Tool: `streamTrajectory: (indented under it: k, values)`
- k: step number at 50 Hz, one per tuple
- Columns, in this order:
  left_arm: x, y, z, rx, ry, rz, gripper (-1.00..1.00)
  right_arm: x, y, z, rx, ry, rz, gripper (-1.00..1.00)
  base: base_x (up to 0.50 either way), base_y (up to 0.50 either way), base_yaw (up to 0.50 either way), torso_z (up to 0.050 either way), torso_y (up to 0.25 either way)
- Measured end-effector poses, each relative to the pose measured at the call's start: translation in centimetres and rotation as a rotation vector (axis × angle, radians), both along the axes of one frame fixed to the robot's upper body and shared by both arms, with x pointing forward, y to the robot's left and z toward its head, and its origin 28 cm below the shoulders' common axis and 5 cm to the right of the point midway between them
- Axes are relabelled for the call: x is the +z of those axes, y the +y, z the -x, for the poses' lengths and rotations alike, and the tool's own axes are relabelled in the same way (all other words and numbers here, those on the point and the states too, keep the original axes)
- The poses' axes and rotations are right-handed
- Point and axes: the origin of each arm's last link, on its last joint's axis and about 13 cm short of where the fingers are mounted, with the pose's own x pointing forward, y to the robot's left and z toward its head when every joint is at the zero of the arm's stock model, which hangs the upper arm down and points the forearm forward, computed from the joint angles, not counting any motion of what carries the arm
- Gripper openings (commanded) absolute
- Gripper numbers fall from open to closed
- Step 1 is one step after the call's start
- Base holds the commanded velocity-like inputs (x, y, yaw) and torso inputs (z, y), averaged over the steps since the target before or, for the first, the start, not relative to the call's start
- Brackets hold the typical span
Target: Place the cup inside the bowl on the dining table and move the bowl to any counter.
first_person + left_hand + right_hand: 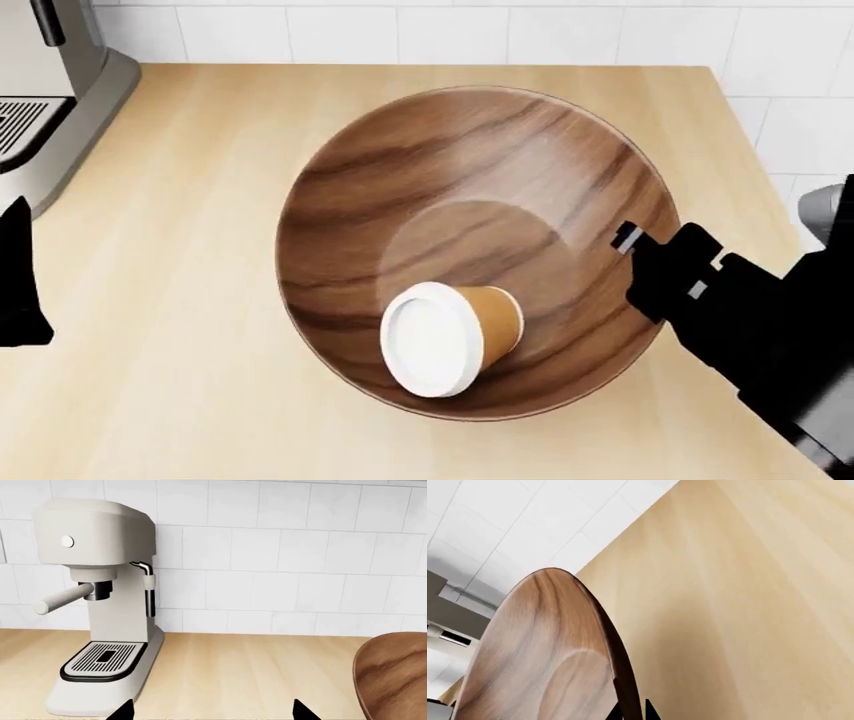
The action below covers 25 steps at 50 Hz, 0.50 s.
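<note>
Holding the bowl rim at the frame's right, the right gripper pinches; tipping could roll the cup out.

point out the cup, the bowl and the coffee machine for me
cup (434, 350), head view, on its flat white lid.
bowl (467, 170), head view, on the bare inner wall.
coffee machine (100, 535), left wrist view, on its upper housing.

You see white coffee machine at nine o'clock in left wrist view, upright, drip tray at its foot, steam wand on side. White wall tiles run behind at twelve o'clock.
</note>
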Motion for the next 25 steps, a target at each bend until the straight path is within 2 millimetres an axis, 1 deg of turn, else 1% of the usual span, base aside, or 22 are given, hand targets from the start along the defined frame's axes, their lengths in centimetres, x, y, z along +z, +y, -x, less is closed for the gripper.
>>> streamTrajectory:
  k: [12,25]
  values:
    - [-0.1,0.4,0.3,0.001,0.001,0.004,1.00,-1.2,0.4,0.1,0.001,0.023,-0.006,-1.00,0.00,0.00,0.00,0.000,0.000]
    - [-0.4,0.1,0.2,0.002,0.003,0.008,1.00,-2.0,0.6,0.2,0.007,0.047,0.000,-1.00,0.00,0.00,0.00,0.000,0.001]
